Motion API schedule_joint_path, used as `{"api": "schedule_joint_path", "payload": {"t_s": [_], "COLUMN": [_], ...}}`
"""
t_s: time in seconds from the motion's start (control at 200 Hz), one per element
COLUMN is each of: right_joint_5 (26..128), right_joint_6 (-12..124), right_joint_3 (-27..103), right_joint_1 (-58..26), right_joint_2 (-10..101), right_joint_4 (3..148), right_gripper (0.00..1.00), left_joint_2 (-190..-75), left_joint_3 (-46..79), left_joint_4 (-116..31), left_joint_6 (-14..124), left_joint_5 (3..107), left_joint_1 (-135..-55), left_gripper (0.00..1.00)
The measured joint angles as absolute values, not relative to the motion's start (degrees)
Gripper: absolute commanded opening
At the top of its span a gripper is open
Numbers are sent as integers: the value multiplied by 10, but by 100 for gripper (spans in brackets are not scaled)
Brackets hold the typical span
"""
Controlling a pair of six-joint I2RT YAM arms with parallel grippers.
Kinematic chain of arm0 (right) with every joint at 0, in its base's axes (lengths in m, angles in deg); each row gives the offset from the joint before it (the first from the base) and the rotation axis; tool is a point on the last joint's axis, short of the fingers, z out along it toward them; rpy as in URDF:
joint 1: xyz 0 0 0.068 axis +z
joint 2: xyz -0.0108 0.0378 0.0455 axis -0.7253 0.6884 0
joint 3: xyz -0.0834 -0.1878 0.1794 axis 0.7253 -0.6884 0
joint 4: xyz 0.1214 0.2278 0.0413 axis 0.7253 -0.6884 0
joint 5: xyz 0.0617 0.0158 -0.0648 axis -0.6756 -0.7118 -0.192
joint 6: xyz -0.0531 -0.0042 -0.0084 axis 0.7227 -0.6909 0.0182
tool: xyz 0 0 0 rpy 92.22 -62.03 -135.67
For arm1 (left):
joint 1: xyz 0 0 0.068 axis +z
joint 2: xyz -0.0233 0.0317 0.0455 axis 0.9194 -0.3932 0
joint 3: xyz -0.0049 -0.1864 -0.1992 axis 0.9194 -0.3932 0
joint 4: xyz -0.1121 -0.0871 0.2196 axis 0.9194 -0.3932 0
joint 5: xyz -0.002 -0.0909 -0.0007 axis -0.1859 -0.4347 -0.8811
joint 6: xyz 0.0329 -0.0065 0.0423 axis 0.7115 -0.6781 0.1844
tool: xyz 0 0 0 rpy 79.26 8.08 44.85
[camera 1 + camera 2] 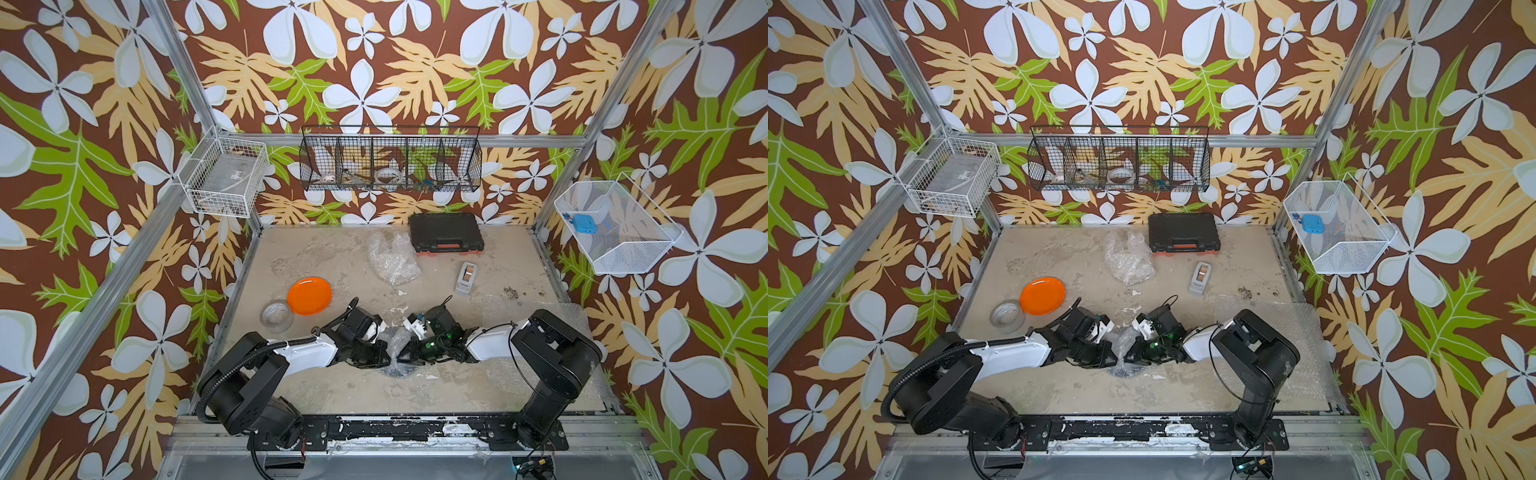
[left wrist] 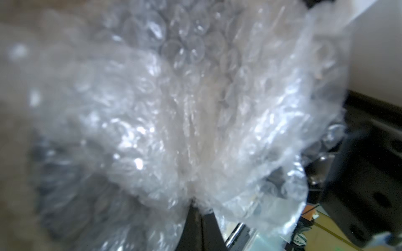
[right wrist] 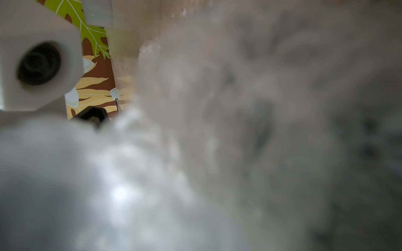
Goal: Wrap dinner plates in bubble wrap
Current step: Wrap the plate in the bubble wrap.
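A sheet of bubble wrap (image 1: 395, 343) is gathered into an upright bunch near the table's front centre. A dark patch of the black plate (image 1: 394, 370) shows through its base. My left gripper (image 1: 387, 353) reaches in from the left and is shut on a fold of the wrap (image 2: 195, 130), with the black fingertips (image 2: 192, 215) pinched together. My right gripper (image 1: 403, 355) meets the bunch from the right. Blurred wrap (image 3: 217, 152) fills its wrist view and hides its jaws. The orange plate (image 1: 309, 296) lies bare to the left. The cream plate is out of view.
A tape roll (image 1: 276, 318) sits beside the orange plate. A crumpled bubble wrap bundle (image 1: 392, 257), a black case (image 1: 446, 232) and a grey tape dispenser (image 1: 466, 277) are at the back. A flat bubble wrap sheet (image 1: 552, 328) covers the right side under my right arm.
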State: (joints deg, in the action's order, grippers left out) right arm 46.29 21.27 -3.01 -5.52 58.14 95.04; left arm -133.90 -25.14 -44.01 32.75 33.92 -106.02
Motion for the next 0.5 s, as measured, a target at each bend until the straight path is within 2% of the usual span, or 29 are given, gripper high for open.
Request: {"api": "schedule_joint_path", "payload": {"t_s": [0.25, 0.44, 0.5], "right_joint_5": [457, 460, 468], "right_joint_6": [208, 207, 209], "right_joint_3": [-36, -33, -31], "right_joint_1": [-55, -54, -53], "right_joint_2": [582, 573, 566], "right_joint_4": [968, 953, 935], "right_gripper": [0, 0, 5], "left_joint_2": [-1299, -1353, -1367], "left_joint_3": [-219, -252, -261], "left_joint_4": [-400, -384, -372], "left_joint_6": [296, 281, 282], "left_joint_5": [318, 312, 307], "left_joint_1": [-1064, -1065, -1065], "left_gripper": [0, 0, 0]}}
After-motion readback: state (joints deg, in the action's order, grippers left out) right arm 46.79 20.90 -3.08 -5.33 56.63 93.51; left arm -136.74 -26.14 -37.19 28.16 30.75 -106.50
